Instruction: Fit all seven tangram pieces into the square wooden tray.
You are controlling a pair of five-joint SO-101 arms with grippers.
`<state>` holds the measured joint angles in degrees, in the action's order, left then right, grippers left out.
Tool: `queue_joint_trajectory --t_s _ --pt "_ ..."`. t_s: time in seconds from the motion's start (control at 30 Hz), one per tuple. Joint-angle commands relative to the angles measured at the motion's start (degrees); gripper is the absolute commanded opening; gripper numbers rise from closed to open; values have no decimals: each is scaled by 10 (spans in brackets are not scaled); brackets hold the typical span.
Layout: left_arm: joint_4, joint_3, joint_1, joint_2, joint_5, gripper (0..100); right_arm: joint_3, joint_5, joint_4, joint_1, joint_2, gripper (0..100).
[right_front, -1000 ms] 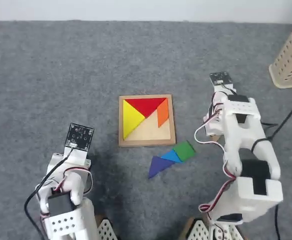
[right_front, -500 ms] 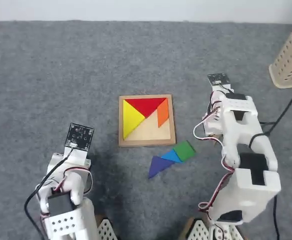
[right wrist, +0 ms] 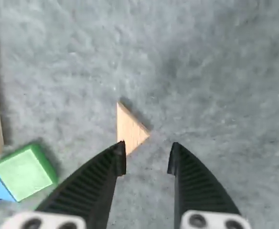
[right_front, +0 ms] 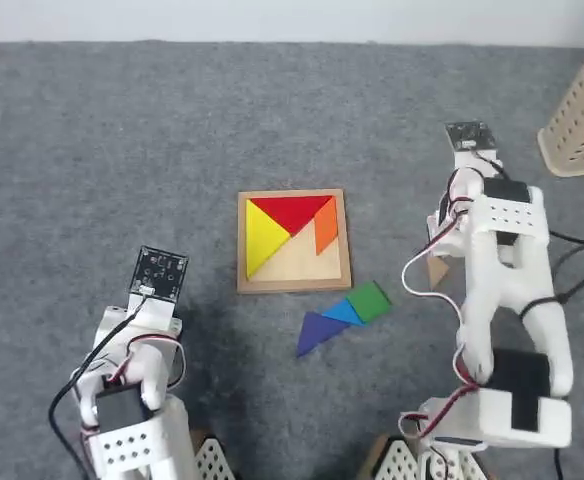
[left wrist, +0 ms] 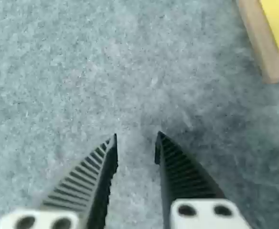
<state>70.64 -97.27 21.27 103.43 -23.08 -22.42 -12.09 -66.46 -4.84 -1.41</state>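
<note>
The square wooden tray lies mid-table and holds a red triangle, a yellow triangle and an orange piece. In front of it on the carpet lie a purple triangle, a blue triangle and a green square. A small tan triangle lies beside the right arm. In the right wrist view my right gripper is open just short of the tan triangle, one fingertip touching its edge. My left gripper is open over bare carpet, near a tray corner.
A beige slatted basket stands at the far right edge. The green square lies a short way from the right gripper. Grey carpet covers the table.
The right arm has swung to the right and farther back. The left arm and all pieces stayed put.
</note>
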Motion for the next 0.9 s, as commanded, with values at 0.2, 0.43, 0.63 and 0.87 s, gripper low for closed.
queue_joint_trajectory --t_s 0.2,0.43,0.63,0.87 --pt "2 7 1 13 4 121 42 -25 34 19 162 217" --pt "2 7 1 13 4 121 67 -36 14 51 196 232" --pt "2 7 1 13 4 121 84 -13 8 49 182 214" --pt "2 7 1 13 4 121 69 -10 13 83 153 132"
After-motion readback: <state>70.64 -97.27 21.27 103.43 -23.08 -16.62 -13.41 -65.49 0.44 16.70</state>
